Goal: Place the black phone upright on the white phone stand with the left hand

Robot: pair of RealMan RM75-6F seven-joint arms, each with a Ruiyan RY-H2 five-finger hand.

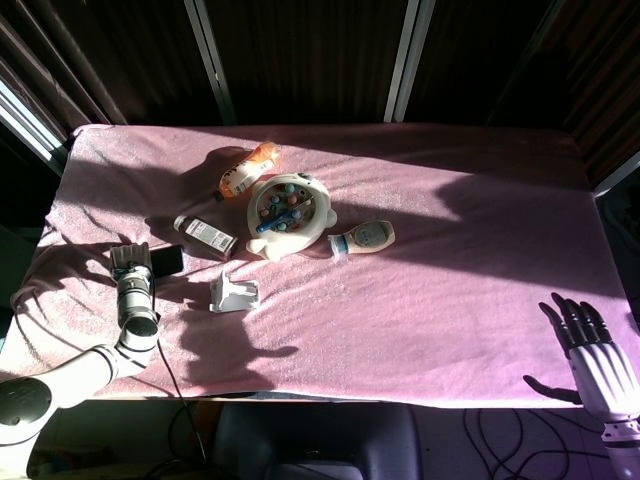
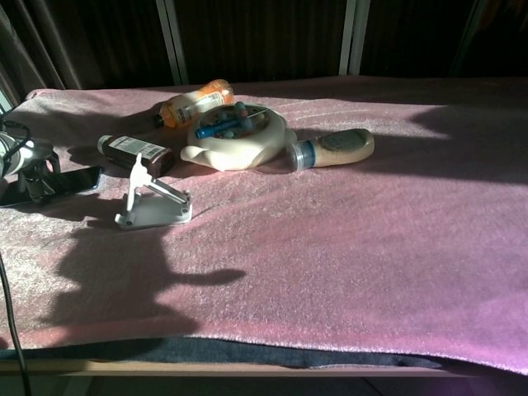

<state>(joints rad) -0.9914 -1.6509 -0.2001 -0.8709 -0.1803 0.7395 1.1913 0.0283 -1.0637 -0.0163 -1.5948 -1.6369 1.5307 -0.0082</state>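
- Head view: the black phone (image 1: 166, 260) is seen lying flat on the pink cloth (image 1: 420, 300), to the left of the white phone stand (image 1: 232, 293) and slightly farther from the robot, with a strip of cloth between the two.
- The left hand (image 1: 131, 265) is set on the phone's far-from-stand end; only the end nearer the stand is left showing past the fingers.
- In the chest view the fingers (image 2: 37, 183) of the left hand (image 2: 25, 169) are seen curled down over the phone (image 2: 78, 178), but whether it is truly clamped or only touched cannot be told, since that corner is in deep shadow.
- The phone's long axis is judged to run roughly left to right, pointing towards the stand (image 2: 151, 202), so a lift, a turn onto one end and a short carry to the right would be called for.
- The stand's backrest is seen tilted upward; the phone would have to be leaned against it.
- The right hand (image 1: 592, 352) is held well apart from the stand, at the table's near right edge, fingers spread and nothing in them; the left hand is plainly the nearer one.
- Behind the stand, a dark bottle (image 1: 205, 235) and a cream bowl (image 1: 288, 214) of small items are laid, which should be cleared during the carry.
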